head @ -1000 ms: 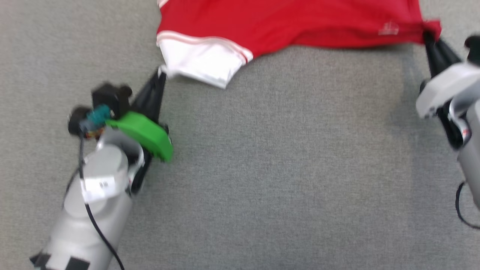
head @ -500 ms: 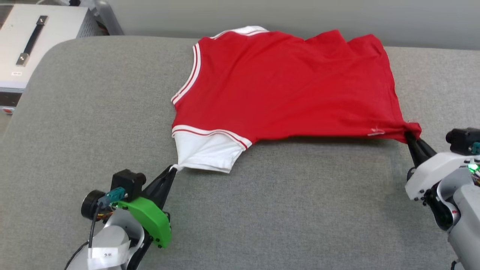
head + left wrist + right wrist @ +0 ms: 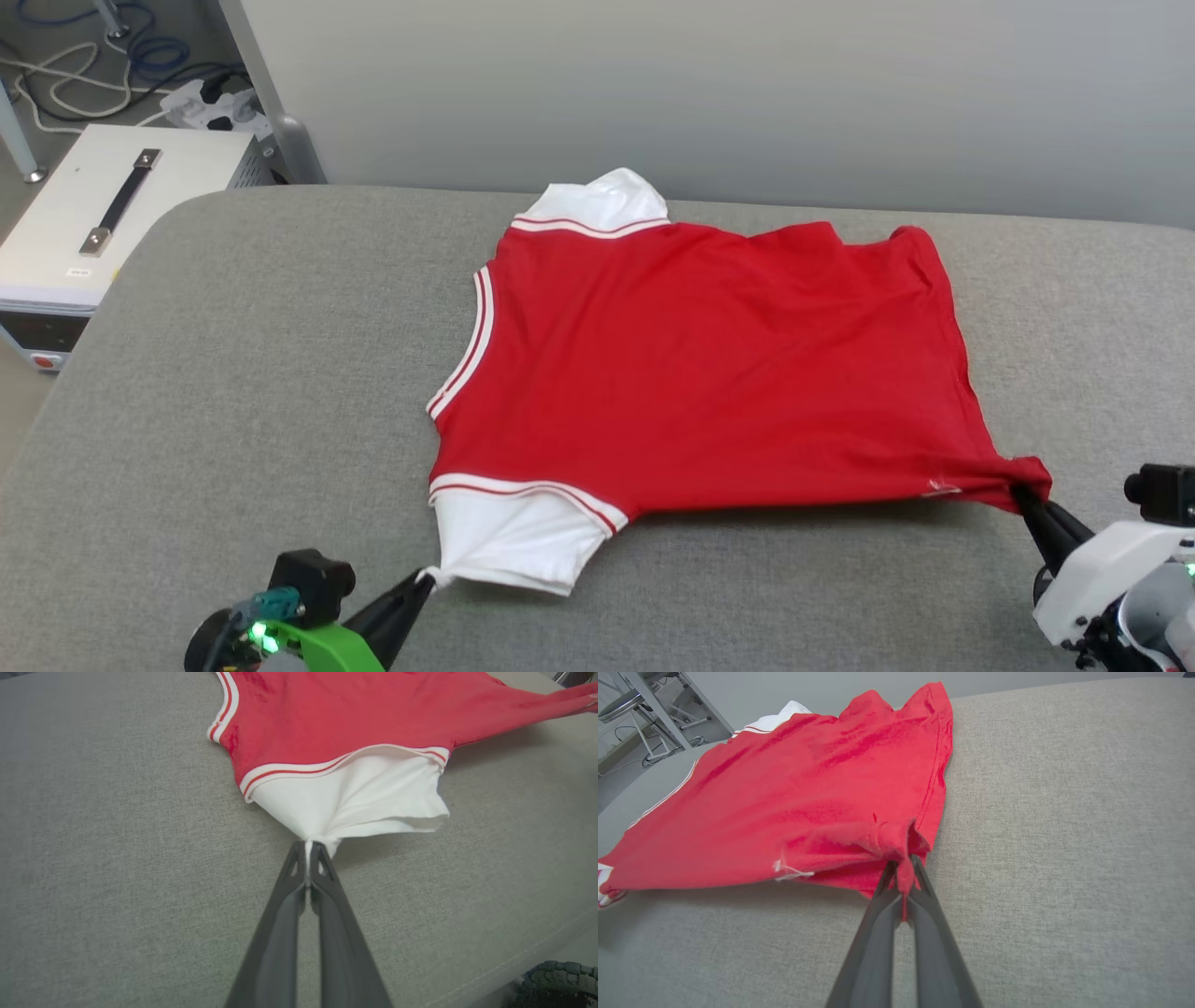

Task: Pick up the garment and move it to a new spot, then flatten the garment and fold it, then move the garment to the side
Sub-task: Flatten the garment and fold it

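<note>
Head view: garment (image 3: 709, 373) spread mid grey pad (image 3: 280, 392). Our left gripper (image 3: 425, 581) pinches its white sleeve edge, right gripper (image 3: 1020, 491) its hem corner. We judge it light, limp, stretchy; corners grip best.

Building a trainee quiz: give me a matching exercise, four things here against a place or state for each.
1. left claw
2. right claw
3. white box
4. far white sleeve

A. left of the grey surface
B. shut on the red hem corner of the garment
C. shut on the near white sleeve
D. poking out at the garment's far edge

Pairs: 1-C, 2-B, 3-A, 4-D
</note>
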`<state>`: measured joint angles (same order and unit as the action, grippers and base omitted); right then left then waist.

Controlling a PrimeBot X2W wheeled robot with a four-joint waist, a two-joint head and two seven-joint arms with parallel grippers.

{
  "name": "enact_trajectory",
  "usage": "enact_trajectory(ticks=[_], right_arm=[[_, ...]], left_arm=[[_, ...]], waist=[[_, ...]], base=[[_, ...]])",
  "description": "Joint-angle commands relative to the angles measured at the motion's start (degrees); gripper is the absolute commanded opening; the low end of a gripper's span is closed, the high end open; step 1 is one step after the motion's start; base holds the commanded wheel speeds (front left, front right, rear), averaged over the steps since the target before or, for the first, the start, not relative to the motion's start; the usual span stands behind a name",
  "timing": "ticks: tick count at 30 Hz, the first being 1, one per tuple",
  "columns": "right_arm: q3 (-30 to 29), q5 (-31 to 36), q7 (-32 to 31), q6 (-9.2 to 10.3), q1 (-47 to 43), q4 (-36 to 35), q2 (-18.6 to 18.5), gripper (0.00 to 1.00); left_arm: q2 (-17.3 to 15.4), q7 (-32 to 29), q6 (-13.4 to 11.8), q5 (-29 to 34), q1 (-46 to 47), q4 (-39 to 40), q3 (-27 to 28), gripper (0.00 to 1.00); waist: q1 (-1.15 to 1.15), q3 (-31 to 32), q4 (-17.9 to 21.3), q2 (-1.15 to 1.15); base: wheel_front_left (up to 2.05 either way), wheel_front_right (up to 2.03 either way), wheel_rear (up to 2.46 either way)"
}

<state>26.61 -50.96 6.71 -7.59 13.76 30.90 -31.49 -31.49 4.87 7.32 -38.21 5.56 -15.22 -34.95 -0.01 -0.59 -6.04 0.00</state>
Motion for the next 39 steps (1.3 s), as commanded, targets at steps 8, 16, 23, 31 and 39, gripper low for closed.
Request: enact_trajectory(ticks=[8,16,23,31,39], right_arm=[[-2.09,-1.4,-3.55,0.1,-10.16,-7.17,-2.85,0.0],[-5.89,-1.96,-8.42,0.1,-19.44,-14.48,-3.76,0.0],[-10.51,-0.11,-10.41,0.1,-24.2,-20.07,-3.05,0.0],[-15.78,3.06,-13.36,0.1,-22.88,-26.46,-2.31,0.0],[-16.7,5.73,-17.39,0.1,-17.36,-28.58,-1.4,0.0]], left_arm=[[-4.67,-6.54,0.01,-3.95,-7.3,8.49,-1.62,0.0],[-8.62,-11.93,-0.06,-8.16,-12.22,15.06,-3.19,0.0],[-9.67,-11.74,-1.24,-8.89,-12.83,18.32,-2.1,0.0],[-9.59,-9.48,-2.24,-9.04,-6.2,20.06,2.57,0.0],[-7.92,-10.12,-1.92,-8.16,2.58,18.05,3.85,0.0]], waist=[[0.01,2.81,0.58,0.0],[0.01,4.04,1.07,0.0],[0.01,3.37,1.43,0.0],[0.01,0.4,1.91,0.0],[0.01,-4.43,2.74,0.0]], base=[[0.0,0.0,0.0],[0.0,0.0,0.0],[0.0,0.0,0.0],[0.0,0.0,0.0],[0.0,0.0,0.0]])
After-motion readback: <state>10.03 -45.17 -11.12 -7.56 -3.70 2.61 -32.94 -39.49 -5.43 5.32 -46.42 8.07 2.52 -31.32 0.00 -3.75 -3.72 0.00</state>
